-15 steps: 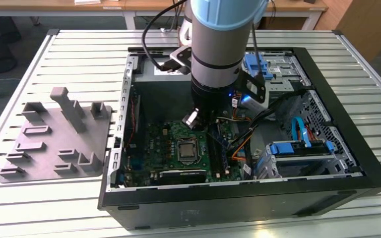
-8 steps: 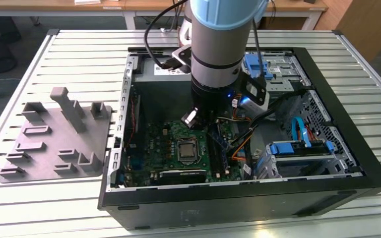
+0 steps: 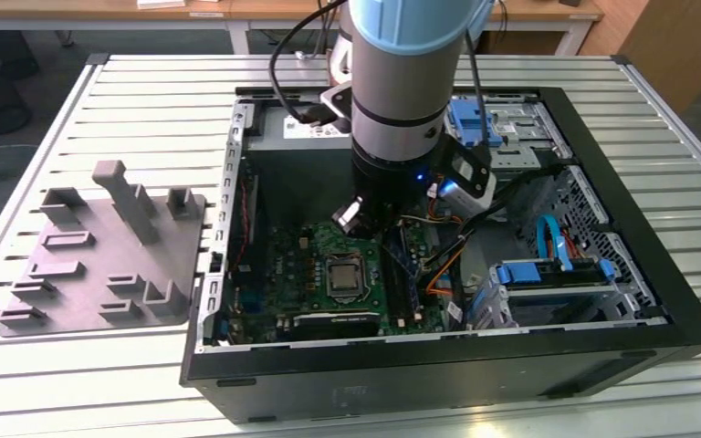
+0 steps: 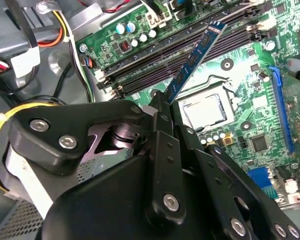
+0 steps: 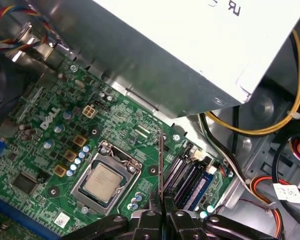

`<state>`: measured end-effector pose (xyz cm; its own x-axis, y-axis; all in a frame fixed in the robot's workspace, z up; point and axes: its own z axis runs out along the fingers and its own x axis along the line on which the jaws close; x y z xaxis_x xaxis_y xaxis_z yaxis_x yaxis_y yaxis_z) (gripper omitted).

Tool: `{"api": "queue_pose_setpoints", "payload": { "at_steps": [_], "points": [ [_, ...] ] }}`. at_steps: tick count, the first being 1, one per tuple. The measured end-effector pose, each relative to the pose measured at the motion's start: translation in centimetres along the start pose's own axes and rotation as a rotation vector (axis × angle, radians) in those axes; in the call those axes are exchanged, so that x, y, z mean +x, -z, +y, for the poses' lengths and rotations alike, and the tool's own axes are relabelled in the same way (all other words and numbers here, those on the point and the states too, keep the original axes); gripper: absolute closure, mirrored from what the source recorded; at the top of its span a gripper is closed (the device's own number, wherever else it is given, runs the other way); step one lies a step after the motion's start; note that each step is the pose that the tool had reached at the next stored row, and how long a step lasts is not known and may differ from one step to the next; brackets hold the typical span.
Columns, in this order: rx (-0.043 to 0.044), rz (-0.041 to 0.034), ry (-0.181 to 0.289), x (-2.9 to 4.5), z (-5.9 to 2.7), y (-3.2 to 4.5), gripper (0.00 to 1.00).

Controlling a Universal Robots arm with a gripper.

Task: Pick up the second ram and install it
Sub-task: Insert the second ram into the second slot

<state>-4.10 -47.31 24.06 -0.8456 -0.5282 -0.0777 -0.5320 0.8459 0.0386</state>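
Note:
My gripper (image 3: 360,217) hangs inside the open computer case, over the green board (image 3: 314,274). Its fingers are shut on the second ram (image 4: 191,64), a slim dark-blue strip that sticks out from the fingertips. In the second wrist view my gripper (image 4: 162,102) holds the strip above the long black memory sockets (image 4: 180,52), tilted across them and not seated. The first wrist view has the second ram (image 5: 161,165) edge-on, rising from my gripper (image 5: 161,202) just beside the memory sockets (image 5: 186,176).
The processor socket (image 5: 104,180) lies right beside the memory sockets. The white power supply (image 5: 200,45) and bundled cables (image 5: 270,130) crowd one side. Blue drive cages (image 3: 546,274) fill the case toward the exterior view's right. A grey ribbed tray (image 3: 95,265) stands outside the case at the exterior view's left.

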Motion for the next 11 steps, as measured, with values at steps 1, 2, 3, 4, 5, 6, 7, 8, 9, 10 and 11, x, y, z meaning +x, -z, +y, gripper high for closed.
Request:
{"api": "queue_pose_setpoints", "payload": {
  "at_steps": [1,2,3,4,5,6,7,8,9,10,11],
  "points": [
    [0.0007,-0.0002,-0.007,0.0,0.0,0.0,0.86],
    [0.0015,-0.0004,-0.015,0.0,0.0,0.0,0.86],
    [0.0023,-0.0005,-0.022,0.0,0.0,0.0,0.86],
    [0.003,-0.0007,-0.03,0.0,0.0,0.0,0.86],
    [0.0038,-0.0009,-0.038,0.0,0.0,0.0,0.86],
    [0.0047,-0.0011,-0.046,0.0,0.0,0.0,0.86],
    [0.0056,-0.0012,-0.054,0.0,0.0,0.0,0.86],
    [0.0064,-0.0014,-0.062,0.0,0.0,0.0,0.86],
    [0.0073,-0.0016,-0.07,0.0,0.0,0.0,0.86],
    [0.0082,-0.0019,-0.08,0.0,0.0,0.0,0.86],
    [0.009,-0.0021,-0.089,0.0,0.0,0.0,0.86]
  ]
}}
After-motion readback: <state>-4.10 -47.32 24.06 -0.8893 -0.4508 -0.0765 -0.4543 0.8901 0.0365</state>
